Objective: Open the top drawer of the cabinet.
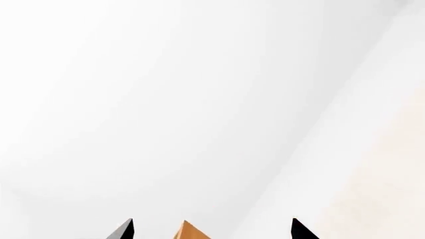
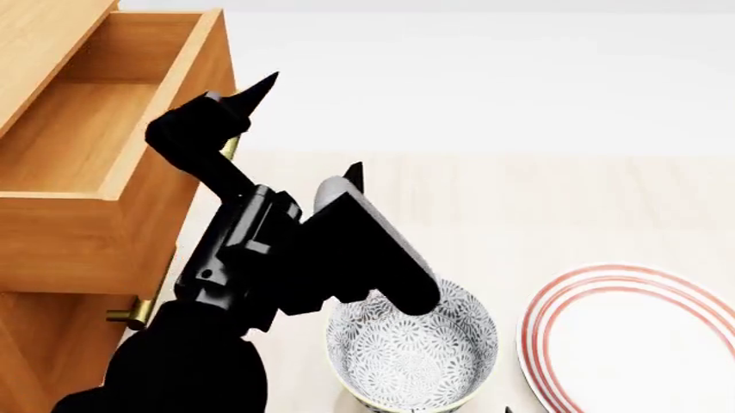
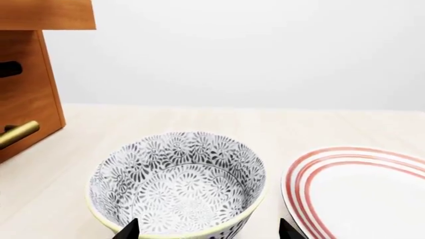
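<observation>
The cabinet (image 2: 40,353) stands at the left in the head view. Its top drawer (image 2: 86,129) is pulled far out and its bare inside shows. My left gripper (image 2: 312,125) is open beside the drawer's front, fingers spread wide and pointing up and away. A bit of the brass handle (image 2: 230,148) peeks out behind the wrist. In the left wrist view, an orange corner of the drawer (image 1: 189,233) shows between the fingertips of the left gripper (image 1: 211,228). My right gripper (image 3: 207,231) is open, just short of the patterned bowl's near rim. The drawer (image 3: 47,15) overhangs the cabinet (image 3: 27,84).
A patterned bowl (image 2: 414,353) sits on the pale table right under my left arm. A white plate with red rings (image 2: 632,335) lies to its right. In the right wrist view the bowl (image 3: 179,184) and plate (image 3: 359,184) are close, with a lower drawer's brass handle (image 3: 17,133) at the left.
</observation>
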You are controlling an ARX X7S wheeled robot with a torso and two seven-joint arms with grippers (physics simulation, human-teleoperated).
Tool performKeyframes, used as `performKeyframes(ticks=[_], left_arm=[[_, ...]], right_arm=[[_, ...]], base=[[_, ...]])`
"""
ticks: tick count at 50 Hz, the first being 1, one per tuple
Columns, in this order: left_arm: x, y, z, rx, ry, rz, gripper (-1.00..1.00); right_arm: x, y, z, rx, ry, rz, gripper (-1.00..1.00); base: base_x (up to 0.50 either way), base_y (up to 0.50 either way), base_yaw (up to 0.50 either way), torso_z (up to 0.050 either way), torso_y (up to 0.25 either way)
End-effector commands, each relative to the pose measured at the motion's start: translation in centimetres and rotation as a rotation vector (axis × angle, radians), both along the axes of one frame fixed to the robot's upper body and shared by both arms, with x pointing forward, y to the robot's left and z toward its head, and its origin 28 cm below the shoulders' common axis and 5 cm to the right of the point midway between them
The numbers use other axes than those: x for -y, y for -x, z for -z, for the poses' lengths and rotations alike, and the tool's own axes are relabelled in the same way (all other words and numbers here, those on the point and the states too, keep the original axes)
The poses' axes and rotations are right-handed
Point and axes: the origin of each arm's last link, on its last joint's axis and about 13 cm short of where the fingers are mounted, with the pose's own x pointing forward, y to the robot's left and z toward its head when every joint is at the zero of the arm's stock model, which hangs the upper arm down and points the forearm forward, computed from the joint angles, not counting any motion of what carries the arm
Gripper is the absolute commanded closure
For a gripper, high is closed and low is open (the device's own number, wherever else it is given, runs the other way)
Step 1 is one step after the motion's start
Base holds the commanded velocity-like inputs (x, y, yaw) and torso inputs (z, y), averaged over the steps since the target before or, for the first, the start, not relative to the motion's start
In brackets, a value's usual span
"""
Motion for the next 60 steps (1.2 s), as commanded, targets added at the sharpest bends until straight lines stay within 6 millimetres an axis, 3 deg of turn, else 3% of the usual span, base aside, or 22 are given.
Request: performKeyframes(ticks=[1, 11, 19, 38, 60], left_arm=[[0.5, 1.5, -2.6, -0.003, 0.156, 0.069, -1.0], [-0.7, 1.9, -6.2, 0.018, 0.301, 0.059, -1.0], [-1.8, 0.9, -7.5, -0.001, 0.361, 0.016, -1.0], [-4.3, -2.3, -8.0, -0.063, 0.44, -0.087, -1.0], [-4.8, -4.3, -6.8, -0.198, 0.555, -0.124, -1.0]], right_arm=[[0.0, 0.1, 0.0, 0.0, 0.002, -0.006, -1.0], [-0.1, 0.1, 0.1, -0.002, 0.003, -0.009, -1.0], [-0.1, 0.1, 0.0, -0.005, 0.008, -0.016, -1.0], [-0.2, 0.1, 0.3, -0.037, 0.022, -0.047, -1.0], [-0.4, 0.2, 0.3, -0.044, 0.026, -0.058, -1.0]], base=[[0.0, 0.0, 0.0, 0.0, 0.0], [0.0, 0.0, 0.0, 0.0, 0.0], [0.0, 0.0, 0.0, 0.0, 0.0], [0.0, 0.0, 0.0, 0.0, 0.0], [0.0, 0.0, 0.0, 0.0, 0.0]])
